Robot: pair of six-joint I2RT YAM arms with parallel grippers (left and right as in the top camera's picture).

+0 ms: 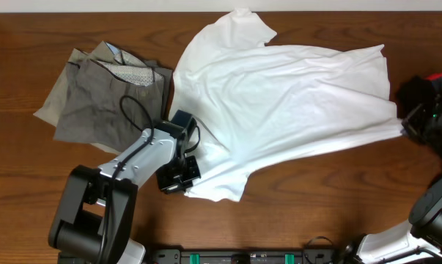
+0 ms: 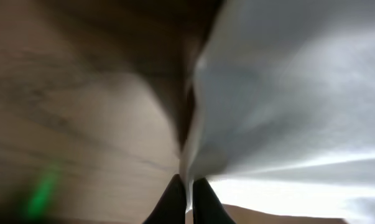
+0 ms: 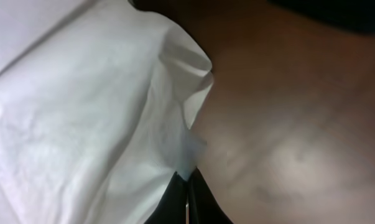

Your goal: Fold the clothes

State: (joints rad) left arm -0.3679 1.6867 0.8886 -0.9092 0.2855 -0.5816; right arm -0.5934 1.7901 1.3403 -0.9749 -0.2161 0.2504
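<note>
White T-shirt point(image 1: 294, 95), long axis left-right, hem rightward

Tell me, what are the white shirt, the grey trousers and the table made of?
White shirt: soft, matte cloth, probably cotton; it crumples and drapes in folds. Grey trousers: matte cloth that looks a bit thicker, with a dotted lining showing. Table: seems wood or wood-look, dark brown with grain lines and a slight shine.

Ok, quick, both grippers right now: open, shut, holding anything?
Left gripper: closed, pinching an edge of the white T-shirt.
Right gripper: closed, pinching a corner of the same T-shirt.
</note>
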